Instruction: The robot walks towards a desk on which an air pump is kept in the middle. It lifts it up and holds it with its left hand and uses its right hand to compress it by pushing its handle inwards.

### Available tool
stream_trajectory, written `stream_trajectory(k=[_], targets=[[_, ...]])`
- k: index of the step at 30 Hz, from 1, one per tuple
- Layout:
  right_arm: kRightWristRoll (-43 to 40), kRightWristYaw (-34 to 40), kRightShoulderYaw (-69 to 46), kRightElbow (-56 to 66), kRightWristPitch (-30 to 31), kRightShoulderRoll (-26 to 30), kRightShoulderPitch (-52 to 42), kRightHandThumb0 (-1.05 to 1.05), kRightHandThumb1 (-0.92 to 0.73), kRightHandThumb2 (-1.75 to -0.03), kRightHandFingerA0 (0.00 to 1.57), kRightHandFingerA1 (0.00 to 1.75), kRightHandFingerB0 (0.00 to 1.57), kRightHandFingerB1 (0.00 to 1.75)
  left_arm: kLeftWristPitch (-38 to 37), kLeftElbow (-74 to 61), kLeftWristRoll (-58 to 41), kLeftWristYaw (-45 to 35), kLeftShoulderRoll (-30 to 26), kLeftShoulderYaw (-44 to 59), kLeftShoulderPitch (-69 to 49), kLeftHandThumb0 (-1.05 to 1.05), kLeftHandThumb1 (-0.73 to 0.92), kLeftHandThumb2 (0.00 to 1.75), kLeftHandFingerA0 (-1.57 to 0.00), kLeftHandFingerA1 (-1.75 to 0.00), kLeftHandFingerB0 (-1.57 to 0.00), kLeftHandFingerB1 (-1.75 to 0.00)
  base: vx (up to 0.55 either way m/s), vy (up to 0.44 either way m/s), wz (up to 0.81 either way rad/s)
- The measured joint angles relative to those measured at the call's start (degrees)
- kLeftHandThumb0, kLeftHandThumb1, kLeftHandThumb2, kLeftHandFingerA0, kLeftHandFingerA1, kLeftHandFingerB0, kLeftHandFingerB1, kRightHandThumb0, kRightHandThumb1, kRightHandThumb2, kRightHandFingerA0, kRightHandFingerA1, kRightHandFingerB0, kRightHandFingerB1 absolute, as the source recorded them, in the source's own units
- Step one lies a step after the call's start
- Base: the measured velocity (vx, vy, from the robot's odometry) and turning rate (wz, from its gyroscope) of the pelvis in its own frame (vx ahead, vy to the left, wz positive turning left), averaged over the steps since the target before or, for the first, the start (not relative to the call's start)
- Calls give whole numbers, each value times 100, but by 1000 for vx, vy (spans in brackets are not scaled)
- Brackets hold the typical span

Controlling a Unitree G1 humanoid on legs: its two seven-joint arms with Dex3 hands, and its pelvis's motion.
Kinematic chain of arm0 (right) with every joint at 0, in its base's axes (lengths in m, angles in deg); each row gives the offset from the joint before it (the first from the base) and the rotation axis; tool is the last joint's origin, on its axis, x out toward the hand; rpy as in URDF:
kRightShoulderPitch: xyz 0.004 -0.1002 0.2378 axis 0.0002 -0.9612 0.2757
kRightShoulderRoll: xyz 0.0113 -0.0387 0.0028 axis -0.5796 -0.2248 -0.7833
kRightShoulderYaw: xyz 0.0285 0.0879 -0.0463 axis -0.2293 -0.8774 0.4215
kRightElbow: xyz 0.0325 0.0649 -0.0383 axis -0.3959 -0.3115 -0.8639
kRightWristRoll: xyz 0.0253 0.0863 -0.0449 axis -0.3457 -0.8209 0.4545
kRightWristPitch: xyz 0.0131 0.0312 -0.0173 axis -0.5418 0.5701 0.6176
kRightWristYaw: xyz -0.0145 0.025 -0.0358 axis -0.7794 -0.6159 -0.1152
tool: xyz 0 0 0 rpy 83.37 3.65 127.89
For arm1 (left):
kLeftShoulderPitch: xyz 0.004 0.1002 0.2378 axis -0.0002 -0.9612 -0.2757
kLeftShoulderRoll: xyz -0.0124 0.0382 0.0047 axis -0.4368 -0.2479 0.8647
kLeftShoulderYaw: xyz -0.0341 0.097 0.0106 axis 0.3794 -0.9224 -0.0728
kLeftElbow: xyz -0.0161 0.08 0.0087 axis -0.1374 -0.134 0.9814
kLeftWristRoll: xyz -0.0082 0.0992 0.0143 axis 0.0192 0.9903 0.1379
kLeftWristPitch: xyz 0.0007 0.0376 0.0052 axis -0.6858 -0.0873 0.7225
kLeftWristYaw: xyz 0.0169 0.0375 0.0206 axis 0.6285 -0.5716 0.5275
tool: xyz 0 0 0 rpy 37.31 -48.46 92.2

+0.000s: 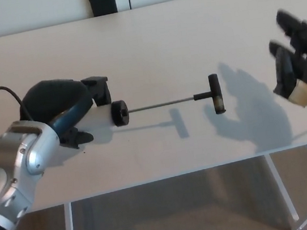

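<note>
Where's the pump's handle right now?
In the head view, the T-handle sits right of centre at the end of the extended rod, above the desk, apart from the open right hand.

Desk (149, 47): pale beige, plain, no pattern. Air pump (166, 105): black end cap and black T-handle, thin grey metallic rod; barrel possibly white, mostly hidden. Left hand (64, 107): black, on a silver-grey forearm. Right hand (300, 80): black, tan piece at the thumb's base.
</note>
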Motion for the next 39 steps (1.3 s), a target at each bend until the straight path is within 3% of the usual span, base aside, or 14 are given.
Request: stream_trajectory(k=[4,5,8,14,27,28,30,31,32,39], targets=[[-254,-238,-69,-91,91,-74,29,-87,-84,-113,3,18,2,12,-114,35,-14,1,-15,72,19,1,78,49,-60,-174,-43,-147,0,0,0],[-290,-268,-77,-91,105,-89,37,-89,-83,-113,6,18,6,13,-133,39,-16,1,-15,78,19,-10,78,55,-58,-175,-46,-144,0,0,0],[-477,-416,-113,-91,184,-138,101,-93,-82,-113,6,16,5,10,-179,45,-18,1,-9,98,19,-3,81,54,-65,-173,-44,-147,0,0,0],[-726,-607,-127,-89,303,-209,182,-86,-78,-110,6,22,6,17,-238,65,-21,1,54,132,19,1,80,50,-64,-175,-42,-150,0,0,0],[-962,-759,-99,-21,412,-319,196,-87,-77,-109,7,23,6,17,-392,289,31,55,152,130,23,-10,76,55,-60,-175,-47,-141,0,0,0],[-969,-761,-99,-20,416,-319,197,-86,-77,-110,7,23,6,17,-397,297,37,62,160,130,23,-7,79,56,-71,-174,-46,-146,0,0,0],[-987,-765,-100,-19,428,-319,197,-86,-78,-110,6,22,6,16,-402,320,57,85,187,126,26,-3,78,54,-72,-174,-44,-146,0,0,0],[-996,-767,-100,-18,434,-320,197,-86,-78,-110,6,22,6,16,-402,329,65,92,199,123,27,-3,78,54,-72,-174,-44,-146,0,0,0],[-1011,-776,-99,-19,439,-323,197,-89,-81,-111,7,19,7,13,-402,335,80,99,223,115,27,-9,76,55,-59,-175,-42,-149,0,0,0],[-1071,-821,-86,-26,441,-354,197,-87,-79,-111,7,23,6,16,-419,334,109,126,274,77,27,-8,77,55,-60,-175,-43,-150,0,0,0]])
